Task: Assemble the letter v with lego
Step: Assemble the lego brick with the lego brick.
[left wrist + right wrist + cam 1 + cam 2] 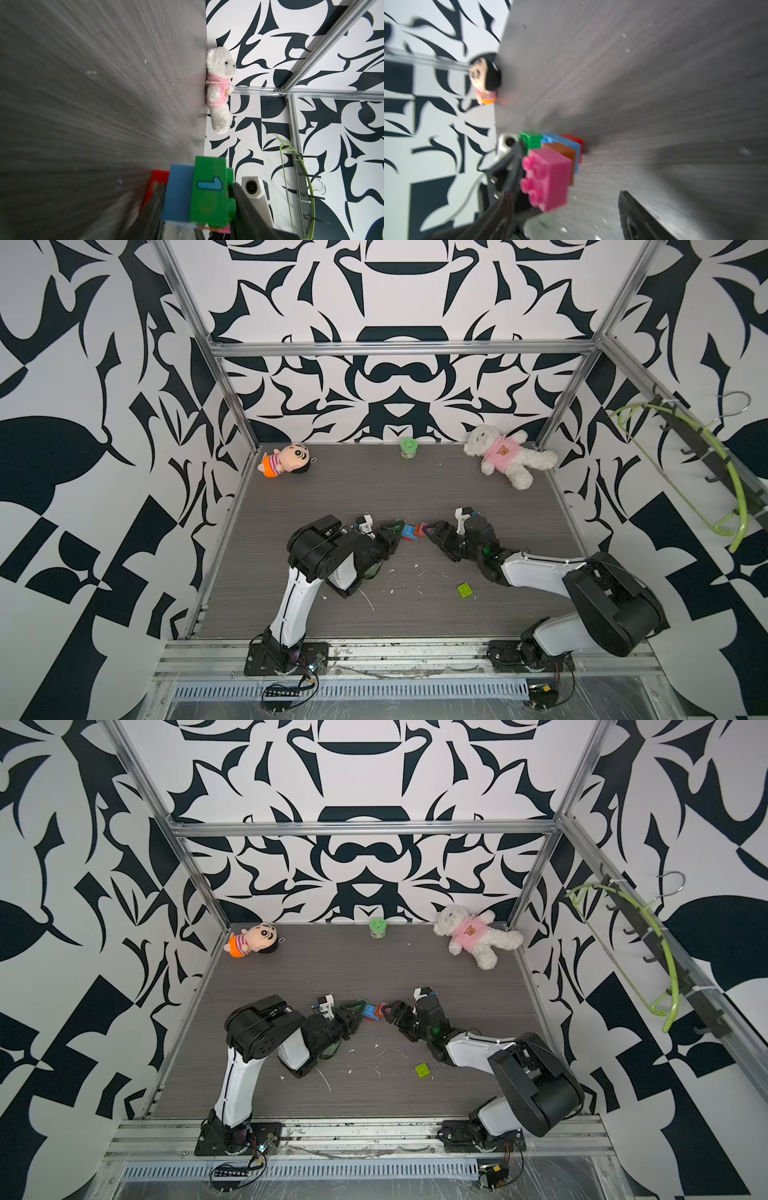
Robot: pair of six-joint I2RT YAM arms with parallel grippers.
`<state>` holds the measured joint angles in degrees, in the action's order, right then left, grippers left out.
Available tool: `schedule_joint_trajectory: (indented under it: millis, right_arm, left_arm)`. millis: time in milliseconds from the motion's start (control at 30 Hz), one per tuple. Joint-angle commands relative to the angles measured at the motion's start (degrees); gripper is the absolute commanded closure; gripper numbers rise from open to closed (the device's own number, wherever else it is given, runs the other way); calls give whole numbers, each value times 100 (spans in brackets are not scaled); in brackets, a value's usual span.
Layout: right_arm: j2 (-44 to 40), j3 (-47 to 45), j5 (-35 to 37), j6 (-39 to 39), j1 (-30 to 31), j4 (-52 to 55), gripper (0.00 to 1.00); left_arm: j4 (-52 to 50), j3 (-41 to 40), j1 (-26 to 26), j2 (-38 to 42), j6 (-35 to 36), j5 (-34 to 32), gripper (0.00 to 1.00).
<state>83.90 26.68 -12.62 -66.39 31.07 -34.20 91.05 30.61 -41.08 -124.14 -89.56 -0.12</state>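
jar (408,448) with a green perforated lid stands at the upper middle of both top views, against the back wall. its lid is on, so what it holds cannot be seen.

joined bricks (412,531) sit at the centre of both top views, between the two gripper tips: green, blue, red, orange-brown and pink pieces stuck together. whether they rest on the grey table (374,497) or hang just above it cannot be told.

left gripper (397,532) reaches in from the left of the frame and is pinched on this cluster. in the left wrist view one dark finger (245,199) presses the green brick (209,191). the other, blurred, lies against the blue brick (178,193), beside the red brick (159,176).

right gripper (429,531) comes in from the right of the frame with its jaws spread wide. in the right wrist view the pink brick (548,178) lies between them. it is close to the finger at lower left, where blur hides any contact, and well apart from the one at lower right.

lime brick (465,590) lies alone on the table, lower right of the cluster. plush doll (286,459) lies at the table's upper left corner, white teddy (509,456) at the upper right.
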Motion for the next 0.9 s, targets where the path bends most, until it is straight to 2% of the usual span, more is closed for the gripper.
schedule_joint_trajectory:
  millis: [0, 167, 233, 400, 500, 600, 733, 867]
  right_arm:
    - [141, -22, 675, -598, 188, -1721, 20]
    - [528, -235, 980, -919, 240, -2440, 25]
    - [574, -399, 1246, -1055, 312, -2587, 25]
    - [778, -532, 1398, -1209, 336, -2759, 24]
    - [1424, -532, 1323, -1438, 347, -3729, 27]
    - [2278, -438, 1311, -1860, 395, -4755, 37]
    - [2329, -355, 1810, -1613, 745, -4750, 36]
    - [2281, -362, 1859, -1526, 755, -4719, 34]
  left_arm:
    - [-852, -12, -32, -108, 13, -296, 77]
    - [-852, -72, -76, -77, -62, -487, 77]
    - [-856, -90, -84, -24, -29, -540, 77]
    - [-854, -57, -94, -31, -42, -557, 77]
    - [-852, -12, -122, -67, -82, -580, 78]
    - [-852, 24, -128, -75, -75, -568, 78]
    - [-852, -9, -129, -36, -63, -625, 78]
    - [-852, 6, -128, -62, -71, -621, 78]
